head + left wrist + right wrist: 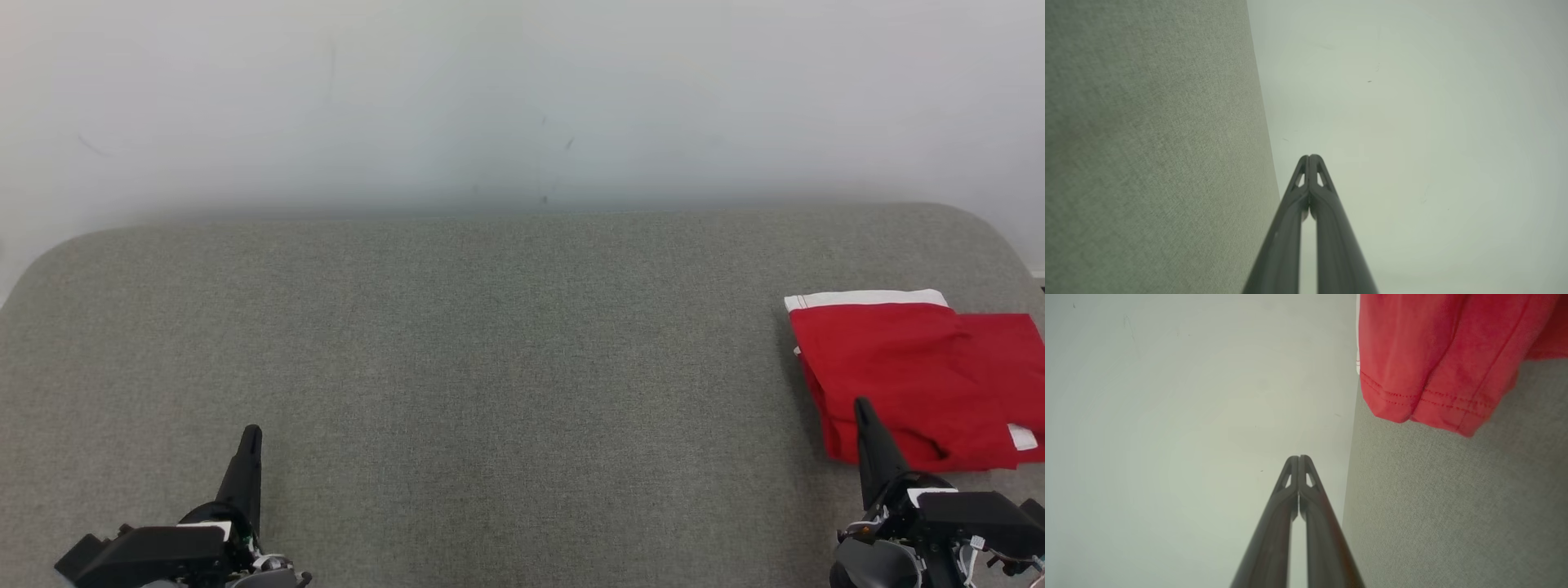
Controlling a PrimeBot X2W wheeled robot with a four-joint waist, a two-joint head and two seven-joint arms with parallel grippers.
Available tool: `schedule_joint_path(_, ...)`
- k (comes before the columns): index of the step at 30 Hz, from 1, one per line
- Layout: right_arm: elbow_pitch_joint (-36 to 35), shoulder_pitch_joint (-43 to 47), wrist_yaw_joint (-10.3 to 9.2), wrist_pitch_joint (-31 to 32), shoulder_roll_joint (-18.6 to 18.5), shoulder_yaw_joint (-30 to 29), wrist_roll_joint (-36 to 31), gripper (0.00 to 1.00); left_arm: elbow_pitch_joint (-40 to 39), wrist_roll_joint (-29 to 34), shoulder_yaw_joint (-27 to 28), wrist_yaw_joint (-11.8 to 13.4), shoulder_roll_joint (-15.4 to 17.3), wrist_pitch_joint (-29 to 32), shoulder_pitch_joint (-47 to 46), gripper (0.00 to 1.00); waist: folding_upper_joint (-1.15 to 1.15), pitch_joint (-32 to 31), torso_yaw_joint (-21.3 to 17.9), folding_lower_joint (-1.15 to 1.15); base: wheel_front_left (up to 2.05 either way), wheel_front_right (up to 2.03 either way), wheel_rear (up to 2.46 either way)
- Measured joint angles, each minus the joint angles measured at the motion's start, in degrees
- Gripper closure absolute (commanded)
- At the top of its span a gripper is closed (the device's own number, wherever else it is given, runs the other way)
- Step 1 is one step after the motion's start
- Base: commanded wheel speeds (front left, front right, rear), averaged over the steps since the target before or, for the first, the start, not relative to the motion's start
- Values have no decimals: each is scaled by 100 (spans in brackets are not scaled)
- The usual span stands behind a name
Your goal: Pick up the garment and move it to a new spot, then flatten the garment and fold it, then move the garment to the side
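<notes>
The red garment (914, 371) with white trim lies folded at the far right of the grey fabric surface (490, 343); its hemmed edge (1429, 363) fills the upper right of the right wrist view. My right gripper (861, 406) is shut and empty, its tip over the garment, inside its near edge, in the head view. In the right wrist view the right gripper (1299, 458) points past the garment, apart from it. My left gripper (251, 431) is shut and empty at the lower left, far from the garment. The left gripper (1310, 157) has its fingertips pressed together.
A pale wall (522, 98) rises behind the surface's far edge. The surface has rounded back corners, and the garment reaches past the head view's right edge.
</notes>
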Motion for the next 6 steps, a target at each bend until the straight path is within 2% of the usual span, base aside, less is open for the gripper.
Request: schedule_joint_path(6,0,0,0,0,0,0,0,100,0,0,0,0,0,0,0,100,0,0,0,0,0,0,0)
